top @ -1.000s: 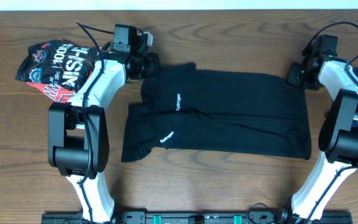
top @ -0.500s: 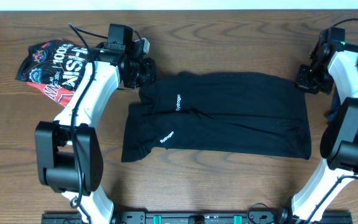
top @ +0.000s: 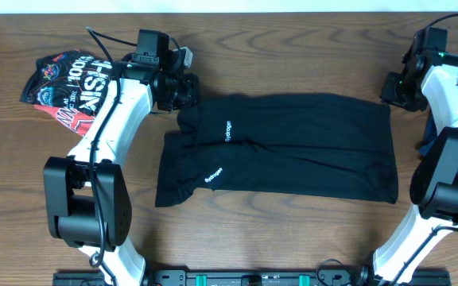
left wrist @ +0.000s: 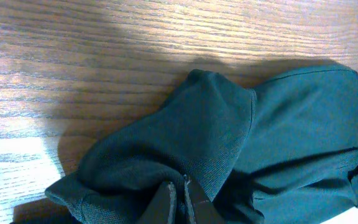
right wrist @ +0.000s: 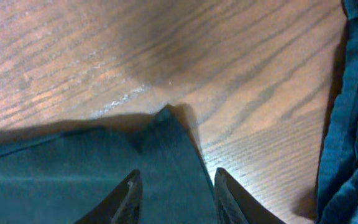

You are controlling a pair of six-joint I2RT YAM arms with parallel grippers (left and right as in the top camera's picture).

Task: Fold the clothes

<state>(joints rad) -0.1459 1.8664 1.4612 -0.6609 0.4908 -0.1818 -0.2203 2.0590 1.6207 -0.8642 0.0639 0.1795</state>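
The clothes' black shirt (top: 293, 151) lies spread across the middle of the table, with two small white lettering marks (top: 227, 131) near its left side. My left gripper (top: 186, 94) is shut on the shirt's far left corner, and the left wrist view shows the fabric (left wrist: 229, 137) bunched between the closed fingers (left wrist: 166, 202). My right gripper (top: 396, 87) stands open at the far right corner. In the right wrist view that corner (right wrist: 166, 124) lies flat on the wood, with the fingertips (right wrist: 132, 186) apart over it and the gripper (right wrist: 176, 182) holding nothing.
A red-black printed garment (top: 70, 83) lies crumpled at the far left. A dark blue garment (top: 429, 135) sits at the right edge behind the right arm, and blue fabric (right wrist: 356, 124) also shows beside the right gripper. Bare wooden table (top: 293, 48) surrounds the shirt.
The right gripper has opened and let go of the shirt's far right corner, lifting slightly back. The left gripper lifted a little earlier, still shut on its corner.
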